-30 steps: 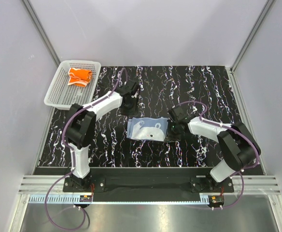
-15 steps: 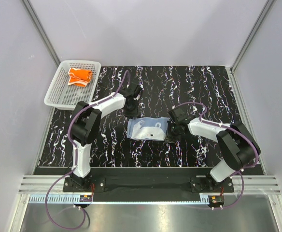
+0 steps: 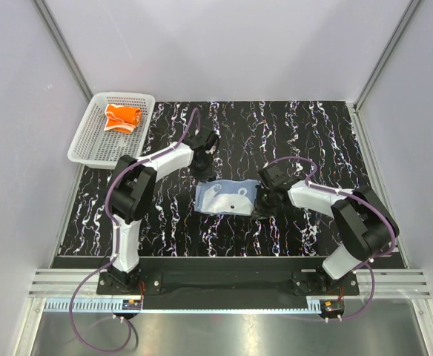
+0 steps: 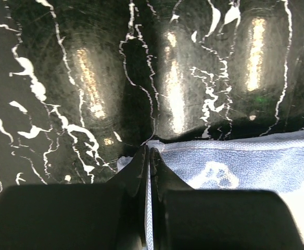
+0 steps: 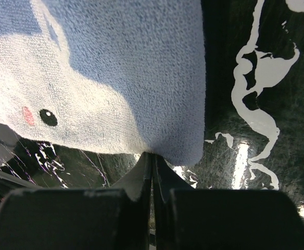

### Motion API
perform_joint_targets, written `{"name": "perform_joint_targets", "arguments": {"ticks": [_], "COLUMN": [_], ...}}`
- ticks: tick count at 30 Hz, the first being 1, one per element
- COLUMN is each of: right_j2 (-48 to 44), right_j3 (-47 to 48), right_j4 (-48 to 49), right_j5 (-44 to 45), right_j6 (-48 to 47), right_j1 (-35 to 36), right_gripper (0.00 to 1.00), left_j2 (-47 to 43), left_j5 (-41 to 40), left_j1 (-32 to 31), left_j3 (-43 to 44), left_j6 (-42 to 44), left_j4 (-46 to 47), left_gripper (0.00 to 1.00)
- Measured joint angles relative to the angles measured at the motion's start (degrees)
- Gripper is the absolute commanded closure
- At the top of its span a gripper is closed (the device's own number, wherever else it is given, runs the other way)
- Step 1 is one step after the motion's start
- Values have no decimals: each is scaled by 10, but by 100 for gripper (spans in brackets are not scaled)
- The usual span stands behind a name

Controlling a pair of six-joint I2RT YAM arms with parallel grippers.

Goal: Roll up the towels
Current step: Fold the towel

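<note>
Top view: the blue towel (image 3: 226, 197) lay flat near the middle of the table (image 3: 313, 126), a white cartoon face printed on it.

The left claw (image 3: 201, 172) stood at the towel's 11 o'clock corner. In the left wrist view this claw (image 4: 148, 156) was fully closed, and a strip of the blue towel (image 4: 235, 166) ran between its fingers, so the hem was pinched.

The right claw (image 3: 261, 202) stood at the towel's 4 o'clock corner. In the right wrist view it (image 5: 152, 162) was likewise closed, and the blue towel (image 5: 115, 67) puckered into the fingertips just beside the corner.

The orange towel (image 3: 121, 116) lay bunched in the white mesh basket (image 3: 83, 141) at the table's 10 o'clock corner, well apart from both claws.
</note>
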Motion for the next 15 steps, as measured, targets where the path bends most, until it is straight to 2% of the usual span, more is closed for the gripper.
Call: {"name": "perform_joint_targets", "arguments": {"ticks": [15], "right_j2": [3], "right_j3": [0], "right_j4": [6], "right_j5": [-4], "right_j6": [0], "right_j1": [0], "right_gripper": [96], "left_j2": [-27], "left_j5": [-76], "left_j1": [0], "left_j3": [3], "left_j6": [-3], "left_j4": [-34], "left_gripper": [100]}}
